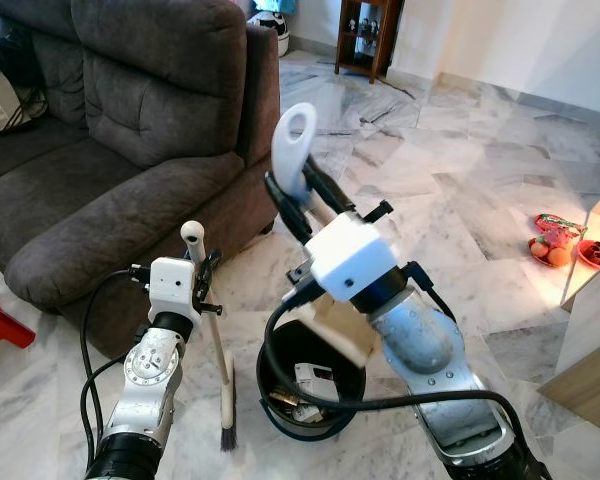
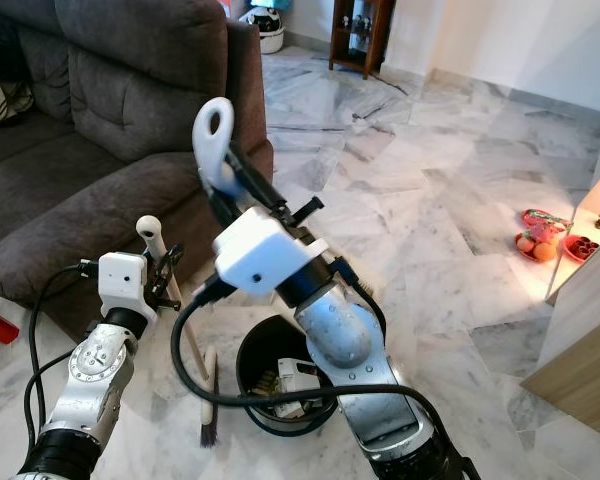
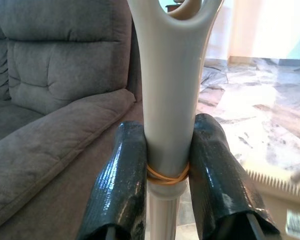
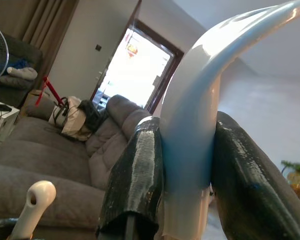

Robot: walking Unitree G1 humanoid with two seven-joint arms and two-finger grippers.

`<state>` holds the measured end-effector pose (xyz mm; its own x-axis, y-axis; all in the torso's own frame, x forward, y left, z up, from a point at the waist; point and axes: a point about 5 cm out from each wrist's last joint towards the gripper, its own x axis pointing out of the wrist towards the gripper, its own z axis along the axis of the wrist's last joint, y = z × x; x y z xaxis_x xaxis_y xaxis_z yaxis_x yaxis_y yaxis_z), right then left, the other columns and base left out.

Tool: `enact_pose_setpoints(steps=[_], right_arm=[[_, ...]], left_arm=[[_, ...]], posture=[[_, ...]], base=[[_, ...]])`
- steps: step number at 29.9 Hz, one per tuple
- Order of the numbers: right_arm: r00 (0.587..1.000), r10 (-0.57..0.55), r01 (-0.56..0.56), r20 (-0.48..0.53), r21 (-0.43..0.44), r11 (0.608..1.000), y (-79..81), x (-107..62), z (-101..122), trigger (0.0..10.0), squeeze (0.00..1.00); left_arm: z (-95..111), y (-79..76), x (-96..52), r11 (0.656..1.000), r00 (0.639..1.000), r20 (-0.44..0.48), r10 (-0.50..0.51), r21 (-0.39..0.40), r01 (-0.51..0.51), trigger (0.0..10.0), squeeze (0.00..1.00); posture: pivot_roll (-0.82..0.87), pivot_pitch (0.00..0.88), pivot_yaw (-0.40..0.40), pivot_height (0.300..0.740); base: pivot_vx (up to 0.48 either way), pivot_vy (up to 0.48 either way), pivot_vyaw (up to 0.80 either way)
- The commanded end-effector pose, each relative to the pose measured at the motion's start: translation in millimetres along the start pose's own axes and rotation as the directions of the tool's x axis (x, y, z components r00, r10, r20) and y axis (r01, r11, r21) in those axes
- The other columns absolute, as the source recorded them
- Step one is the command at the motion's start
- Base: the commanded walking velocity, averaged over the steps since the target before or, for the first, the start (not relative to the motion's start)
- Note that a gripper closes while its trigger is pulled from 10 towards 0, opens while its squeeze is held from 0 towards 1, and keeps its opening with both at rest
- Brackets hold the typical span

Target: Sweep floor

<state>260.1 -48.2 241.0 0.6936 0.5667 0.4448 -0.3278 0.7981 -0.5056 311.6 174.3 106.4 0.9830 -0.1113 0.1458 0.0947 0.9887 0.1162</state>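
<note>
My left gripper [image 1: 206, 286] is shut on the white handle of a small broom [image 1: 193, 236], whose dark bristles [image 1: 228, 418] rest on the marble floor beside the sofa. In the left wrist view the fingers [image 3: 121, 180] clamp the handle [image 3: 166, 105] at a rubber band. My right gripper [image 1: 298, 203] is shut on the dustpan's white looped handle [image 1: 293, 140], held high. The beige pan [image 1: 332, 322] hangs below, partly hidden by my arm, over a black bin [image 1: 276, 398] with trash in it. In the right wrist view the fingers [image 4: 140, 175] clamp that handle [image 4: 190, 125].
A grey-brown sofa [image 1: 100, 150] fills the left side, a red stool [image 1: 0, 322] at its near corner. A plate of fruit [image 1: 555, 248] lies on the floor beside a wooden cabinet [image 1: 592, 300] on the right. A dark wooden shelf [image 1: 366, 36] stands far back.
</note>
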Motion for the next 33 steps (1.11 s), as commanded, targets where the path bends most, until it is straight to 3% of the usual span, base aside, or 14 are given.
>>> enact_pose_setpoints(steps=[1,6,13,16,20,21,26,33], right_arm=[[0.998,-0.024,0.026,0.058,-0.031,0.999,-7.7,3.0,10.6,10.0,0.00],[0.998,-0.023,0.025,0.058,-0.032,0.999,-7.0,3.0,11.3,10.0,0.00],[0.989,-0.015,0.024,0.147,-0.061,0.998,-7.3,3.5,23.1,10.0,0.00],[0.990,-0.003,0.013,0.139,-0.069,0.998,-5.8,3.6,22.1,10.0,0.00],[0.999,-0.003,0.003,0.045,-0.019,1.000,-3.6,3.6,10.8,10.0,0.00],[1.000,-0.010,0.010,0.022,0.027,1.000,-4.3,3.9,7.8,10.0,0.00],[0.999,-0.022,0.021,0.025,0.035,0.999,-6.9,4.6,7.8,10.0,0.00],[0.985,-0.076,0.075,0.156,0.008,0.997,-12.7,5.3,24.5,10.0,0.00]], left_arm=[[7.9,2.0,2.8,1.000,0.999,0.043,0.002,0.010,-0.002,10.0,0.00],[8.0,1.9,2.7,1.000,0.999,0.043,0.000,0.011,0.000,10.0,0.00],[7.8,1.8,2.8,1.000,0.999,0.043,-0.001,0.010,0.001,10.0,0.00],[7.8,1.8,2.9,1.000,0.999,0.043,-0.001,0.010,0.001,10.0,0.00],[8.0,1.5,3.1,1.000,0.999,0.044,-0.003,0.010,0.002,10.0,0.00],[8.0,1.3,3.2,1.000,0.999,0.044,-0.003,0.010,0.003,10.0,0.00],[8.0,1.2,3.0,1.000,0.999,0.043,-0.002,0.010,0.002,10.0,0.00],[8.0,1.1,3.0,1.000,0.999,0.044,-0.002,0.010,0.002,10.0,0.00]], posture=[[0.00,0.077,0.012,0.740],[0.00,0.075,0.013,0.740],[0.00,0.074,0.012,0.740],[0.00,0.074,0.012,0.740],[0.00,0.073,0.013,0.740],[0.00,0.071,0.012,0.740],[0.00,0.070,0.012,0.740],[0.00,0.065,0.012,0.740]], base=[[0.000,0.000,0.00],[0.000,0.000,0.00],[0.000,0.000,0.00],[0.000,0.000,0.00],[0.000,0.000,0.00],[0.000,0.000,0.00],[0.000,0.000,0.00],[0.000,0.000,0.00]])
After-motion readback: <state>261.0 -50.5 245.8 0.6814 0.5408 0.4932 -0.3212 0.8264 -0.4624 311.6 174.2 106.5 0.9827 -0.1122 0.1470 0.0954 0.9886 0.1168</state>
